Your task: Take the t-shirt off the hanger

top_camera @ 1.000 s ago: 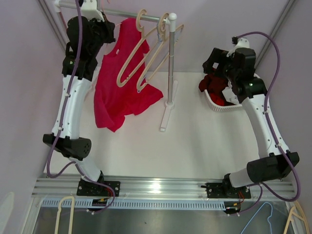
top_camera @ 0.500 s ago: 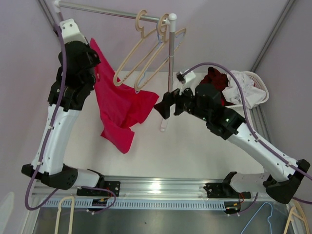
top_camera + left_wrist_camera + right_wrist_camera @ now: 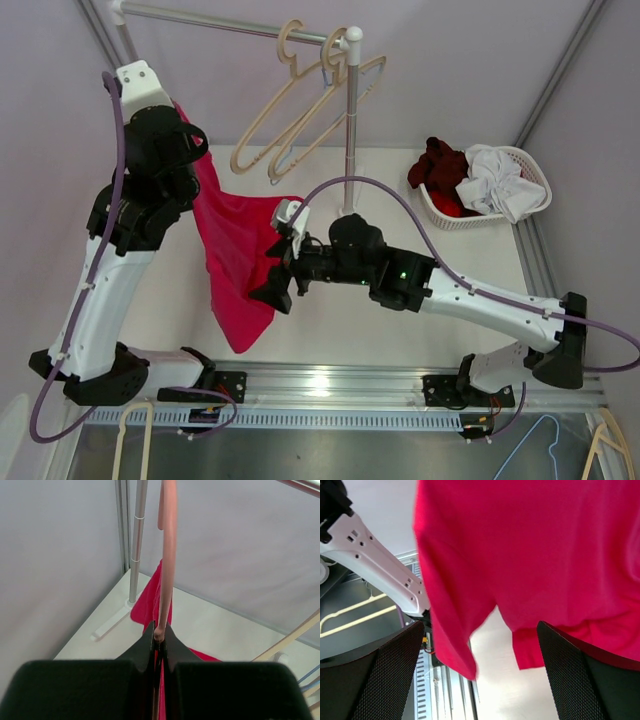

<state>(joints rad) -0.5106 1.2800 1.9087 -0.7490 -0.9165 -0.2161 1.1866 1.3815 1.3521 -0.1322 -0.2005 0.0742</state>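
The red t-shirt (image 3: 235, 250) hangs from a pink hanger (image 3: 167, 555) held off the rail at the left. My left gripper (image 3: 185, 150) is shut on the hanger's rod, as the left wrist view (image 3: 159, 636) shows, with red cloth (image 3: 149, 600) below it. In the top view the hanger is hidden by the arm and the shirt. My right gripper (image 3: 275, 280) is open at the shirt's lower right edge. In the right wrist view (image 3: 480, 680) the shirt (image 3: 545, 555) hangs just beyond and above the wide-open fingers, not between them.
Empty beige hangers (image 3: 300, 110) hang on the rail by the stand's pole (image 3: 348, 130). A white basket (image 3: 437, 215) with dark red and white clothes sits at the back right. The aluminium base rail (image 3: 320, 385) runs along the near edge.
My right arm swung from the basket across the table to the shirt's lower edge. My left arm drew the hanger and shirt off the rail, down and nearer.
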